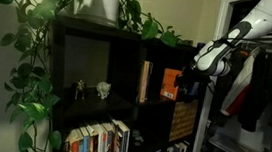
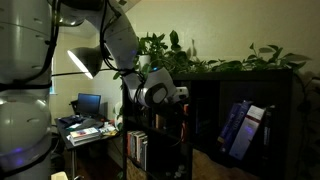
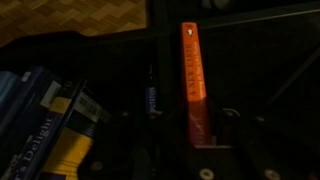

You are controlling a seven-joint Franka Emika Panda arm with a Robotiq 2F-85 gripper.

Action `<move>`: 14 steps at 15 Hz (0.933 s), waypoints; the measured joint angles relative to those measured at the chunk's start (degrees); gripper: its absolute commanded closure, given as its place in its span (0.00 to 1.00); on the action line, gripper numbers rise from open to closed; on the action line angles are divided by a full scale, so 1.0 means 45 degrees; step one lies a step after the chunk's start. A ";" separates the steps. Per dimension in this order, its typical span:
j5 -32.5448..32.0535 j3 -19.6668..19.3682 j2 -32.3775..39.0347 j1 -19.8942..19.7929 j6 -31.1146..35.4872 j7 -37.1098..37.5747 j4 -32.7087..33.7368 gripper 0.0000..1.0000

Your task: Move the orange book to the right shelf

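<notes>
We see gripper (image 1: 184,88) jaws clamped on orange book (image 3: 193,72), upright inside right shelf (image 1: 164,52); release, withdrawal, we judge, yet to do.

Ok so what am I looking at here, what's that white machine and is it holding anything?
The white machine is a robot arm with a two-fingered gripper at its end. Two pictures come from cameras in the room, viewing a dark bookcase from different spots; the third comes from a camera on the arm's wrist. The gripper is closed on a slim orange book. A leafy plant sits on top of the bookcase, small figurines stand in one compartment, and blue books lean in another.
</notes>
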 measured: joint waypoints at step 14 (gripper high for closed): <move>-0.0025 -0.0140 -0.0761 -0.0050 -0.0018 -0.0689 -0.0881 0.90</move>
